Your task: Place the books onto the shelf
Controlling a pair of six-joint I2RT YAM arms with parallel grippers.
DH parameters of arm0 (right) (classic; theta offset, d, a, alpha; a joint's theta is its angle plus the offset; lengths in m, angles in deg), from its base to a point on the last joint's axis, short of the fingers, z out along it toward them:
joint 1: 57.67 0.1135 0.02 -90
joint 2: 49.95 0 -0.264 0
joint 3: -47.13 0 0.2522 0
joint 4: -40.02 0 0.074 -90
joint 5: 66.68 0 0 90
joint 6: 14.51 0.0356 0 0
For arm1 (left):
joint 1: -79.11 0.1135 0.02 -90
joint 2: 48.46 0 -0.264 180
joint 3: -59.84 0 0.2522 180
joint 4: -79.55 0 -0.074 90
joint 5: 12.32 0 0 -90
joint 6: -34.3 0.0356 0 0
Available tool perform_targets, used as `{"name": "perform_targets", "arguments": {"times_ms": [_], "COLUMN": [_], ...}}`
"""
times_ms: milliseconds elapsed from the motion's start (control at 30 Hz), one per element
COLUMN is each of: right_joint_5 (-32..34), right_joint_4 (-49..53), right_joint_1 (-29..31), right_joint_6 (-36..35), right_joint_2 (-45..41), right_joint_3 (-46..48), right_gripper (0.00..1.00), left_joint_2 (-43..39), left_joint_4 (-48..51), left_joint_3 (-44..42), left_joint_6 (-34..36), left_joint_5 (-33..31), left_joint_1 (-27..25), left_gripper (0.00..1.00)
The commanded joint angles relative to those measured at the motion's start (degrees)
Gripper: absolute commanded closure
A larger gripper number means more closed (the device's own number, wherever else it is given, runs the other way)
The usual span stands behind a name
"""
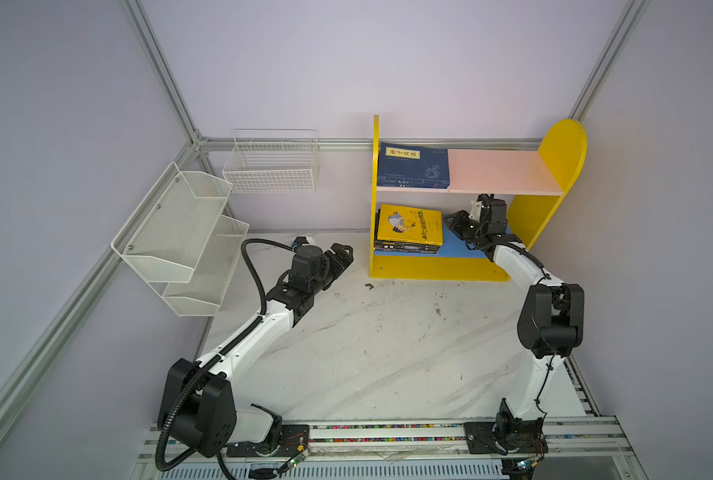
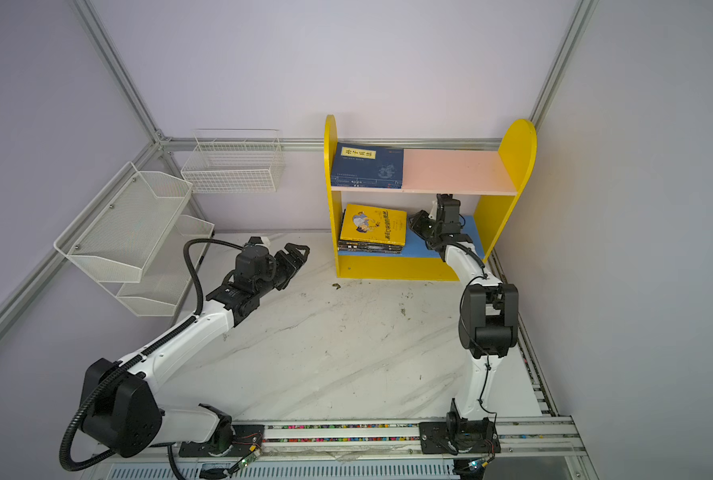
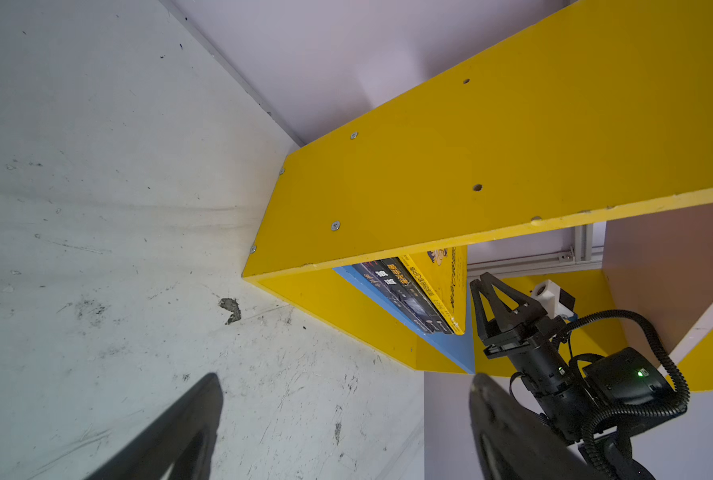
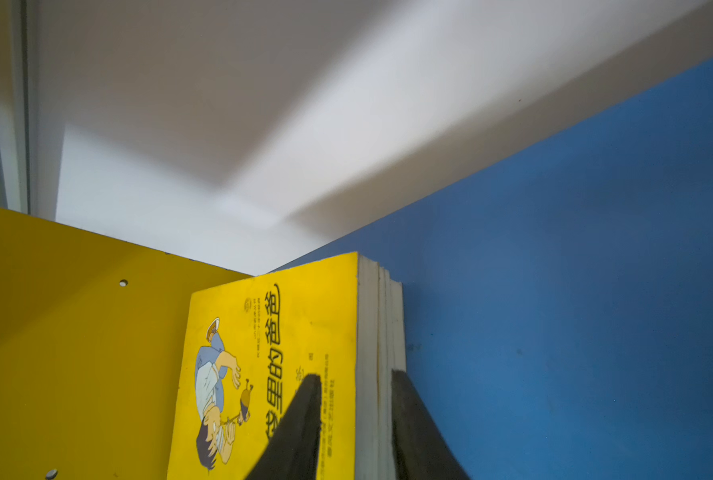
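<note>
The shelf [image 1: 562, 158] [image 2: 516, 153] stands at the back of the table. A navy book [image 1: 413, 166] [image 2: 367, 166] with a yellow label lies flat on its pink upper board. On the blue lower board [image 4: 595, 249] a yellow cartoon book [image 1: 408, 224] [image 2: 373, 224] [image 4: 271, 353] tops a stack of black books [image 1: 406, 248] [image 3: 400, 291]. My right gripper [image 1: 450, 220] [image 2: 415, 220] [image 4: 354, 374] [image 3: 481, 282] reaches into the lower tier at the stack's right edge, jaws slightly apart, gripping nothing. My left gripper [image 1: 342, 257] [image 2: 296, 255] [image 3: 346, 378] hovers open and empty left of the shelf.
A white mesh tiered rack [image 1: 180, 237] hangs on the left wall and a white wire basket [image 1: 271, 162] on the back wall. A small dark scrap [image 1: 369, 285] lies on the marble table [image 1: 388, 353] before the shelf. The pink board's right half [image 1: 496, 170] is bare.
</note>
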Motion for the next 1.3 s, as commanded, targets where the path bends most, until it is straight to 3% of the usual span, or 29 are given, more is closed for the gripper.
{"name": "perform_targets", "arguments": {"times_ms": [0, 167, 333, 733, 867, 1100, 1267], "right_joint_5": [0.27, -2.37, -5.0, -3.04, 1.21, 9.46, 8.74], "right_joint_4": [-7.77, -9.55, -9.36, -8.35, -6.89, -14.07, -12.94], "right_joint_1": [-0.19, -0.19, 0.15, 1.1, 1.99, 1.92, 1.92], "right_joint_6": [0.37, 1.34, 1.8, 1.01, -0.18, -0.16, 0.83], "right_joint_2": [-3.79, -2.35, -0.07, 1.72, 1.07, -6.01, -4.87], "right_joint_3": [-0.8, -0.78, -1.99, -1.87, -1.62, 6.6, 5.74], "right_gripper": [0.69, 0.77, 0.76, 0.73, 0.73, 0.72, 0.74], "left_joint_2": [0.23, -0.3, -0.39, -1.09, -0.91, -0.92, -0.15], "left_joint_4": [-2.81, -2.26, -2.1, -1.77, -1.86, -2.04, -2.55], "left_joint_3": [-0.35, -0.48, -0.44, -1.23, -1.05, -1.49, -1.07], "left_joint_6": [-0.17, 0.0, 0.0, -0.53, -0.53, -0.79, -0.79], "left_joint_5": [0.72, 0.38, 0.37, -0.07, 0.02, -0.25, 0.34], "left_joint_1": [0.53, 0.64, 0.79, 0.79, 0.79, 0.8, 0.79], "left_gripper": [0.09, 0.09, 0.09, 0.09, 0.09, 0.09, 0.09]}}
